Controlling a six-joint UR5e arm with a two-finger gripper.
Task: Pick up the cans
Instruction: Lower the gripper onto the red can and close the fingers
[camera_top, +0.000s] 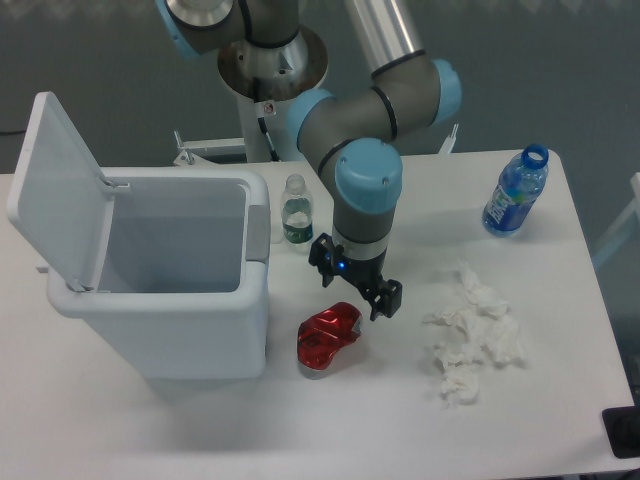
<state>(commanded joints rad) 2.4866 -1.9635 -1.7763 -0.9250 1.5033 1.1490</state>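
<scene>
A shiny red can, badly dented, lies on the white table just right of the bin, its silver end toward the front. My gripper hangs point-down just above and behind the can. Its two black fingers are spread apart and hold nothing. One fingertip is to the can's upper right, the other is near the can's back edge.
A white bin with its lid open stands at the left. A small clear bottle with a green label stands behind the gripper. A blue-label bottle stands at the far right. Crumpled white tissue lies right of the can.
</scene>
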